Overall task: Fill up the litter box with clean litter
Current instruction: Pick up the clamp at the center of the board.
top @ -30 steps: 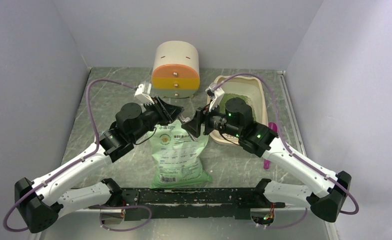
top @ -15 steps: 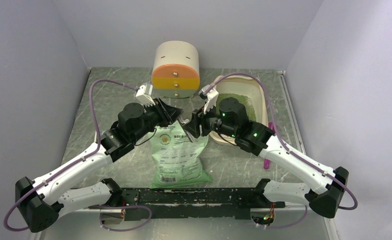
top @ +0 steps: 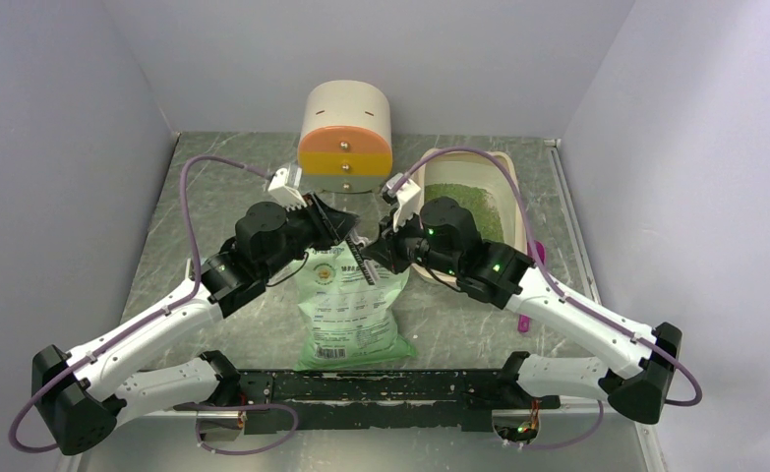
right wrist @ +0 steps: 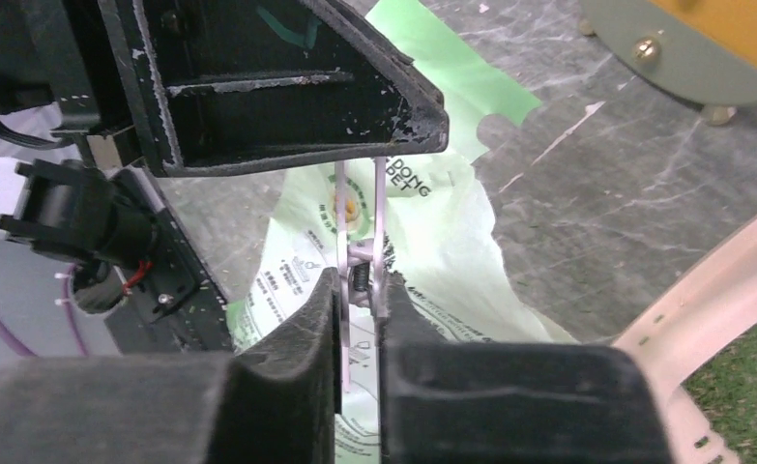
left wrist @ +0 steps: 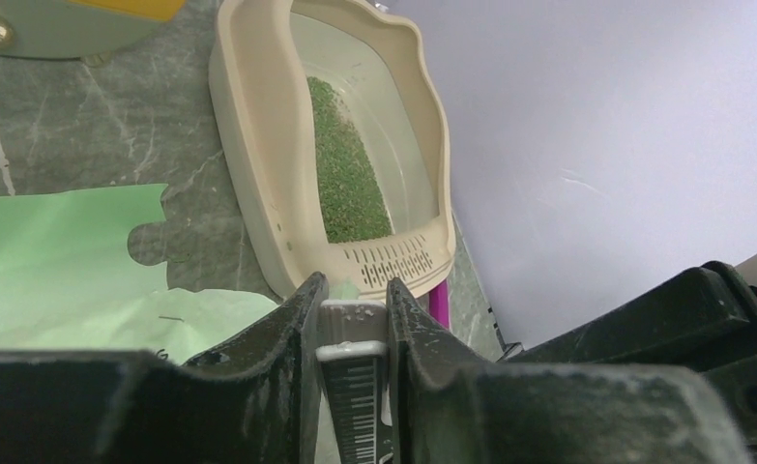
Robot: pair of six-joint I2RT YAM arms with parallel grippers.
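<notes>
Litter box (left wrist: pixel 248 193), one: just beyond my left gripper (left wrist: pixel 355 290), long axis pointing away, slotted ledge nearest, clean litter (left wrist: pixel 340 184) inside. Clip (right wrist: pixel 378 222), one: pinched by left and right gripper (right wrist: pixel 358 280) together. Bag (right wrist: pixel 442 251), one, underneath.

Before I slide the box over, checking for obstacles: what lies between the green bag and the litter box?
Only a bare strip of grey marble table between bag and litter box, seen in the left wrist view.
</notes>
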